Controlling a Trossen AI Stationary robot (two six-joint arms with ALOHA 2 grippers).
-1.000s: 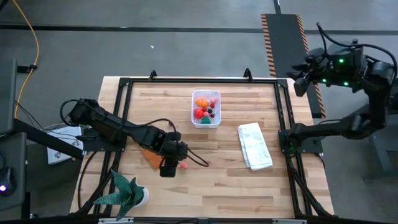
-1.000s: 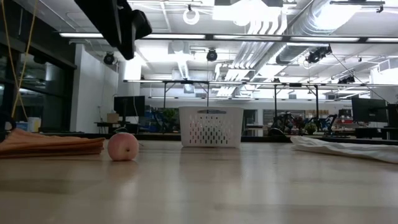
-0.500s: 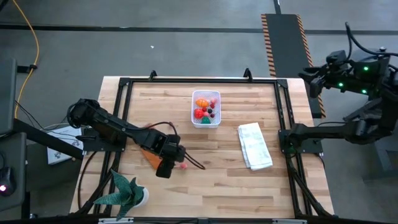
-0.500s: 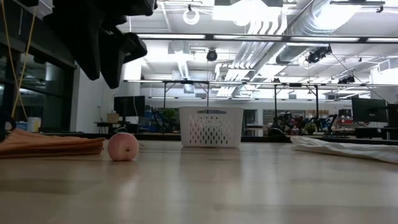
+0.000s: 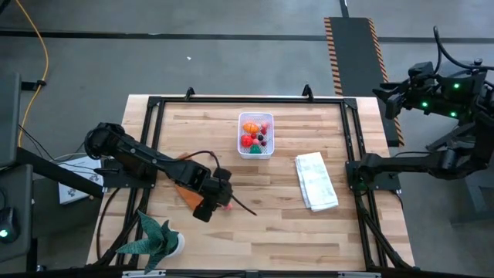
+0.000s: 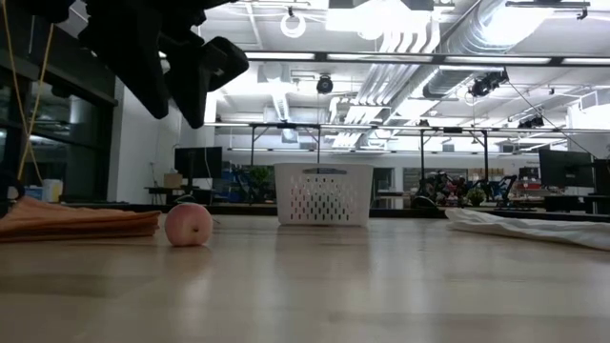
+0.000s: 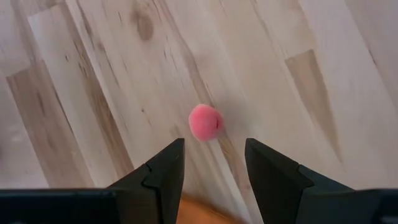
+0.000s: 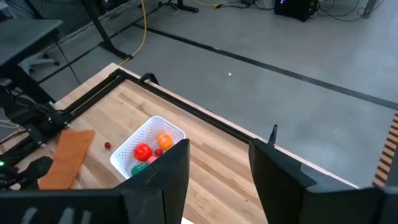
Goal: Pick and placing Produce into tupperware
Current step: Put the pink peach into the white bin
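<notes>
Near the table's front-left, the left gripper hovers, fingers apart, above a small round pink toy berry; the right gripper, parted and empty, waits far right.

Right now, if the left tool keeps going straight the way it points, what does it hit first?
Most likely the small pink berry, lying loose on the wooden table, roughly centred ahead of the open left tool. Nothing shows between them, though how far off it lies is hard to judge.
</notes>
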